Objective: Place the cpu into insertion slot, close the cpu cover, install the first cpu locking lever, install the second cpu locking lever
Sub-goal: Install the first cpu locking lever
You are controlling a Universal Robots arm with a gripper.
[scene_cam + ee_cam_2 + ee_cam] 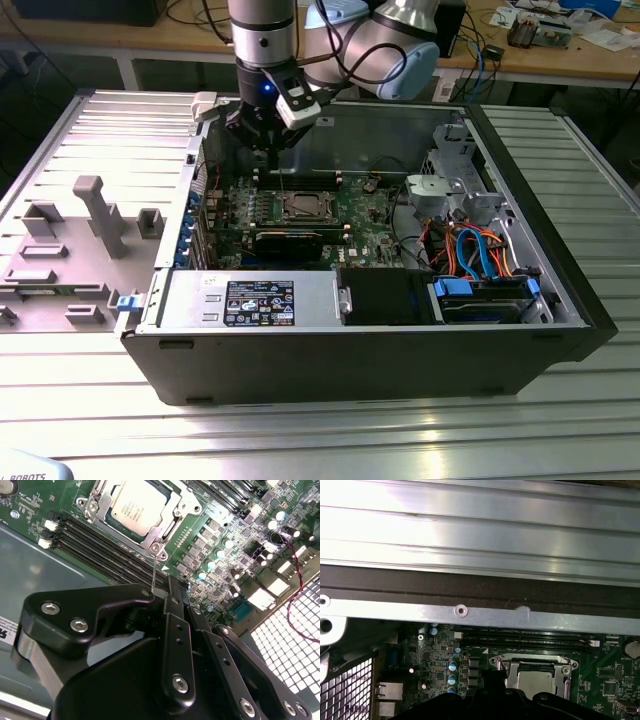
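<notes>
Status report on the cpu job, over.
Gripper above board, near cpu. Cpu seated, cover down. One thin lever upright by gripper. Memory slots close alongside.

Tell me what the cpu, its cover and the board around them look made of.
The cpu: dull silver-grey metal top, matte sheen. The cpu cover: thin bright steel-like plate, glossy, reflecting light. The board: green circuit laminate, probably fibreglass, studded with soldered parts.
</notes>
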